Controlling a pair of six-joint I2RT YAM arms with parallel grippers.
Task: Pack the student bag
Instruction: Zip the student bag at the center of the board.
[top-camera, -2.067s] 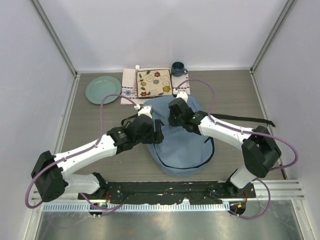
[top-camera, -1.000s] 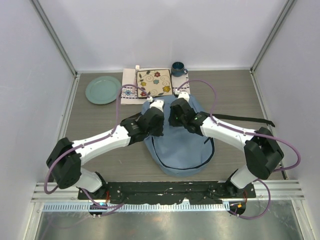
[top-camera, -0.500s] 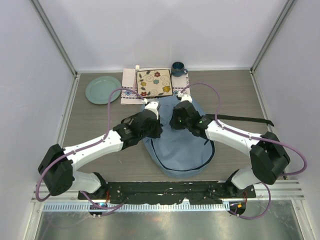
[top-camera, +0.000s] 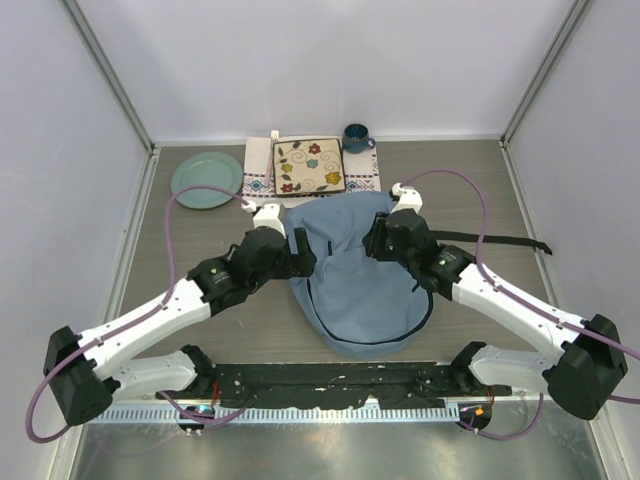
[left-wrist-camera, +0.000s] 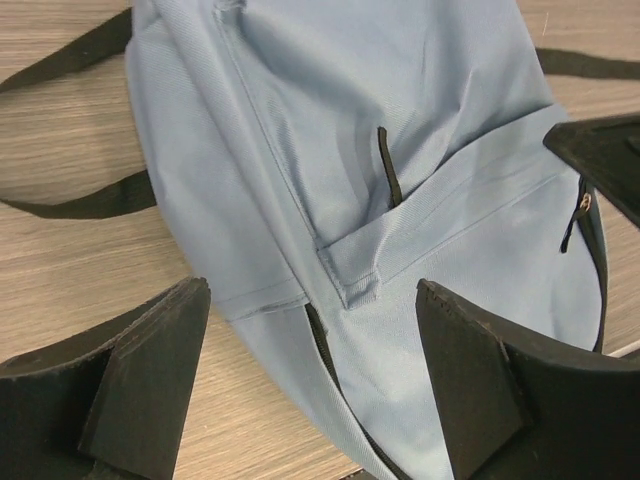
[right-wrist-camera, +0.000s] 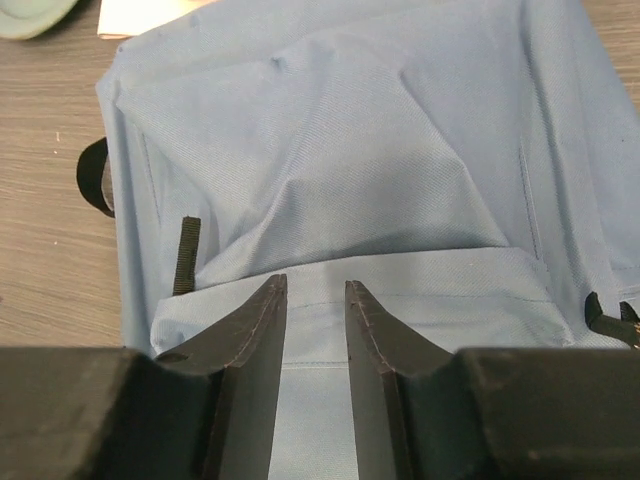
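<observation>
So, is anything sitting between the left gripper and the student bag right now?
Nothing visible does. The left gripper is open over the left edge of the student bag, and the wrist view shows only bag fabric and bare table below it.

Was a lab-type robot test cell: plain white wall panels (top-camera: 330, 60) and aluminium frame posts (top-camera: 108, 75) boxed in a wood-grain table (top-camera: 500, 170), black mounting rail (top-camera: 330, 378) ran along its near edge.

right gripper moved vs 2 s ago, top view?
Yes. The right gripper has shifted right: it was straight below the blue mug, now it sits right of it, at the student bag's right edge.
</observation>
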